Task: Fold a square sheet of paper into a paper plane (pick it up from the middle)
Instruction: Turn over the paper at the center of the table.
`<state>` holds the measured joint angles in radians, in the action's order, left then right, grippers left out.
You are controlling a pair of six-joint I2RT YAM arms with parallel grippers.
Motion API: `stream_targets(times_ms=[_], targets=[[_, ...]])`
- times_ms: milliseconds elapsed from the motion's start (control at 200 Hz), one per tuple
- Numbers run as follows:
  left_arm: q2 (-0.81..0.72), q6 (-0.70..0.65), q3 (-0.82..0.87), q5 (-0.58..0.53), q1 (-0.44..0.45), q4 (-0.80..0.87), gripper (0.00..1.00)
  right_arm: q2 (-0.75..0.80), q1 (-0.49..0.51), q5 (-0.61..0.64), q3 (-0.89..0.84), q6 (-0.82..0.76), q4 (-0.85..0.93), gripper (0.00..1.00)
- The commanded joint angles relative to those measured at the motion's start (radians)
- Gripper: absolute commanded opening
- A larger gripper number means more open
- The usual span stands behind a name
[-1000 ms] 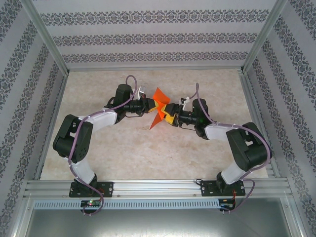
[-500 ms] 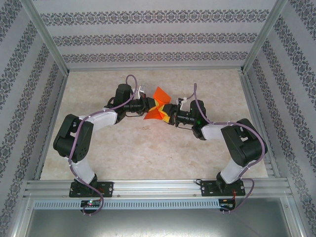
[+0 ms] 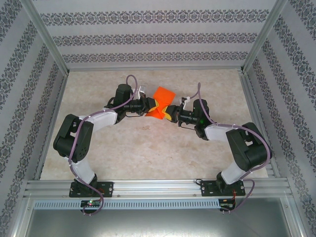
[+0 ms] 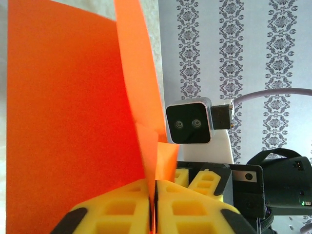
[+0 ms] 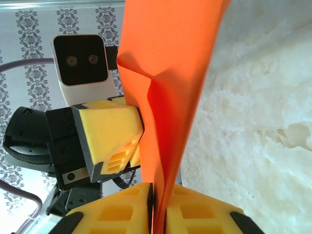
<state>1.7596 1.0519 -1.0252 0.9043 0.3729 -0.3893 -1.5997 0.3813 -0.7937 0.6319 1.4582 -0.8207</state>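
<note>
Sheet [image 3: 162, 96] | hanging corner now lifted | right pincer [image 3: 167, 113] clamped on

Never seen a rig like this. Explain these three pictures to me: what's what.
Two robot arms are bolted at the near edge of the table, each ending in a two-finger gripper with yellow fingers. The wide picture comes from a camera above and behind them. The two close-ups come from a camera on each wrist, looking along its own fingers. The left gripper and right gripper meet over the table, and both are shut on one orange paper, partly folded, held up between them.
</note>
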Motion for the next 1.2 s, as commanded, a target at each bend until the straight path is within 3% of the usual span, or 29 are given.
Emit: stream_targets(times_ms=[0, 195, 385, 485, 595, 829, 944, 1194], targets=[[0.005, -0.031, 0.006, 0.023, 0.005, -0.006, 0.18, 0.044, -0.011, -0.004, 0.002, -0.067, 0.063, 0.12], [-0.008, -0.059, -0.012, 0.028, 0.004, 0.039, 0.33, 0.102, -0.024, 0.007, 0.037, -0.227, 0.314, 0.04], [-0.051, -0.169, -0.054, 0.016, -0.007, 0.200, 0.50, 0.193, -0.032, 0.131, 0.179, -0.615, 0.890, 0.02], [-0.073, -0.213, -0.068, 0.015, -0.023, 0.264, 0.57, 0.212, -0.022, 0.327, 0.307, -0.838, 1.247, 0.01], [-0.106, -0.257, -0.070, 0.002, -0.039, 0.329, 0.63, 0.206, -0.006, 0.545, 0.424, -1.007, 1.507, 0.00], [-0.170, -0.308, -0.044, -0.009, -0.067, 0.409, 0.72, 0.048, 0.138, 1.143, 0.689, -1.149, 1.944, 0.00], [-0.219, -0.323, 0.015, -0.026, -0.093, 0.441, 0.72, -0.057, 0.195, 1.266, 0.756, -1.132, 2.021, 0.00], [-0.347, -0.370, 0.136, -0.067, -0.162, 0.544, 0.73, -0.297, 0.313, 1.243, 0.877, -1.106, 2.039, 0.02]])
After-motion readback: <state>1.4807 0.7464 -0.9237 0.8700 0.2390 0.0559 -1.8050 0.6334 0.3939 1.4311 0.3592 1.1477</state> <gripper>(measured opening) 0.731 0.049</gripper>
